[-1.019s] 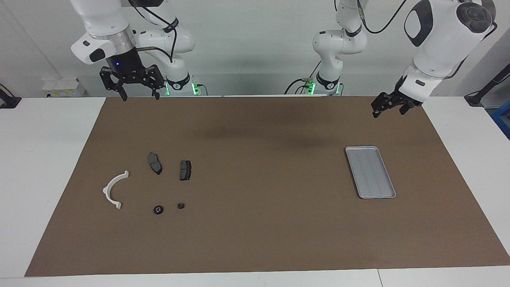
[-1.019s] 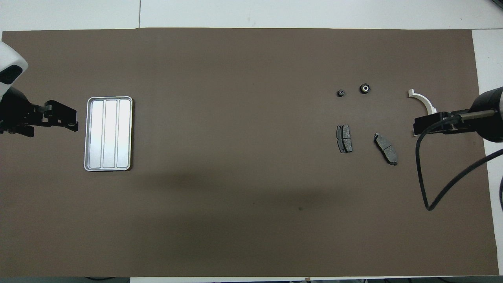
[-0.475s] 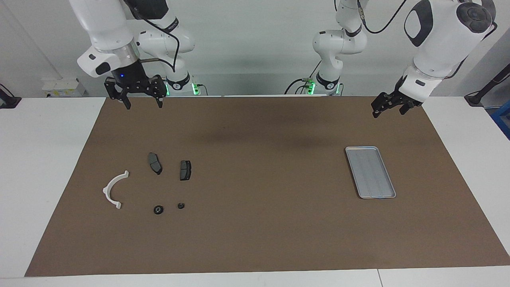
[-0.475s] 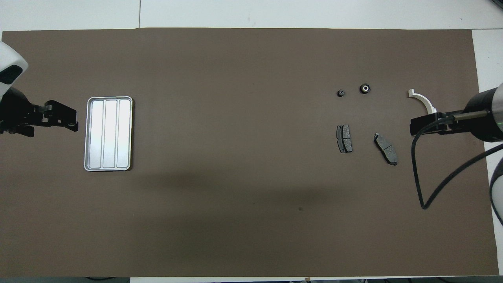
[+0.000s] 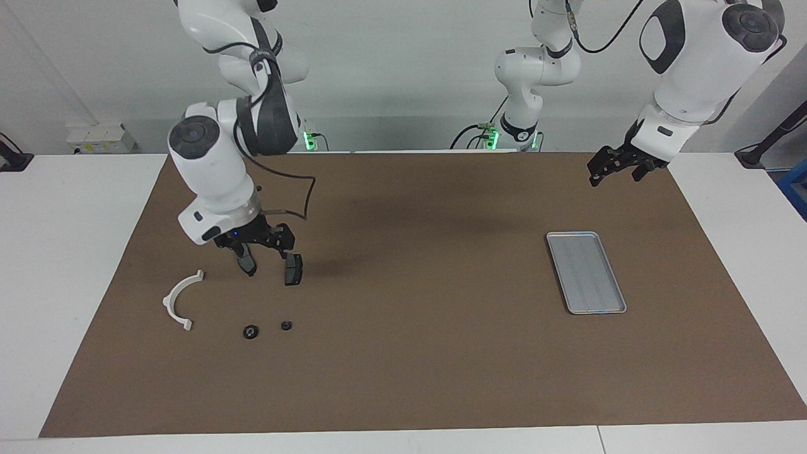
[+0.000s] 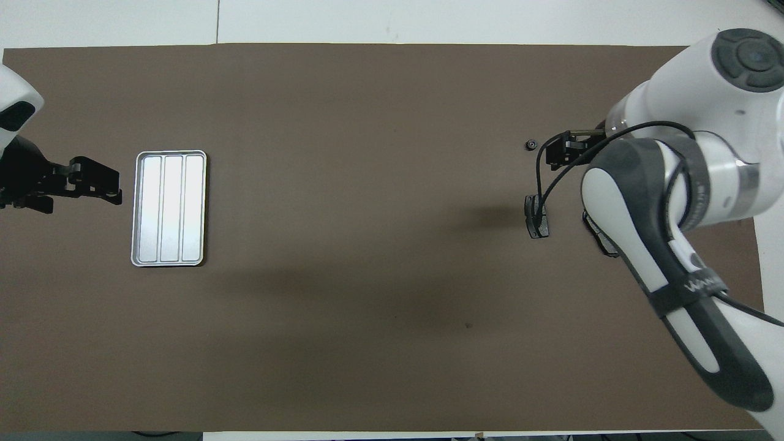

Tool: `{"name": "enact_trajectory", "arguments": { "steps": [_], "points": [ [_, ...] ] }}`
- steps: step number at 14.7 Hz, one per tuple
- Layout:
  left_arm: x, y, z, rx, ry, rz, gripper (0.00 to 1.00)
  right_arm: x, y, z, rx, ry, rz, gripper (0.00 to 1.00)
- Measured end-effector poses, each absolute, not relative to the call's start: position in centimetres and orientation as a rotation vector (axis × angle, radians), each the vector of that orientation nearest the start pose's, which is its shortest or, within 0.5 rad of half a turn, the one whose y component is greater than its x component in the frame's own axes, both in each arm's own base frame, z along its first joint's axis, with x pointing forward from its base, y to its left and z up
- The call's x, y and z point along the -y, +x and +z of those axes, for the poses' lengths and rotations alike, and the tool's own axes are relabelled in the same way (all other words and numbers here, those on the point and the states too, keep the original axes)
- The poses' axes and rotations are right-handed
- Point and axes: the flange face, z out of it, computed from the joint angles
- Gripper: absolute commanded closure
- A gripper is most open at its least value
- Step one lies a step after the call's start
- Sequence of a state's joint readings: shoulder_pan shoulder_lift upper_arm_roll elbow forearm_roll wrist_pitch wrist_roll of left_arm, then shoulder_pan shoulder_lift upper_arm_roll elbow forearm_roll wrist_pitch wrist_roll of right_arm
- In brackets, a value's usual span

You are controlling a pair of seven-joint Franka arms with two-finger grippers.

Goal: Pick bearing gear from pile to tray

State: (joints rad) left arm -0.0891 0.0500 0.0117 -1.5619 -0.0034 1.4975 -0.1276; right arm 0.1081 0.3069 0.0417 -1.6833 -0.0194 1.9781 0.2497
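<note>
The pile lies toward the right arm's end of the mat: a white curved bracket [image 5: 179, 299], two dark brake pads [image 5: 293, 269] [image 5: 248, 266], a larger black round piece [image 5: 251, 331] and a smaller one [image 5: 286, 325]. My right gripper [image 5: 265, 251] is open and empty, still well above the table. In the overhead view the right gripper [image 6: 560, 150] and arm hide the larger round piece and the bracket; the smaller piece [image 6: 531, 145] and one pad [image 6: 536, 216] show. The silver tray [image 5: 586, 271] [image 6: 169, 208] is empty. My left gripper [image 5: 615, 170] [image 6: 92, 184] waits open beside the tray.
A brown mat [image 5: 416, 353] covers most of the white table [image 5: 69, 252]. The right arm's cable [image 5: 302, 195] hangs in a loop above the pile. The arm bases stand at the robots' edge.
My right arm has swung down and out from the mat's edge near its base to well above the parts. The left arm and all the parts have stayed put.
</note>
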Motion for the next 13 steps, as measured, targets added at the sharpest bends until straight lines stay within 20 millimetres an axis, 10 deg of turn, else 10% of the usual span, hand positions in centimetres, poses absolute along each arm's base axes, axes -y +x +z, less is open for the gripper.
{"name": "enact_trajectory", "arguments": {
  "steps": [7,13],
  "points": [
    [4.4,55.9,59.5,0.078,-3.127,0.179,0.00,-11.3,69.6,30.6,-0.271,-3.193,0.022,0.00],
    [4.4,55.9,59.5,0.078,-3.127,0.179,0.00,-11.3,71.8,28.6,-0.386,-3.192,-0.006,0.04]
  ]
}}
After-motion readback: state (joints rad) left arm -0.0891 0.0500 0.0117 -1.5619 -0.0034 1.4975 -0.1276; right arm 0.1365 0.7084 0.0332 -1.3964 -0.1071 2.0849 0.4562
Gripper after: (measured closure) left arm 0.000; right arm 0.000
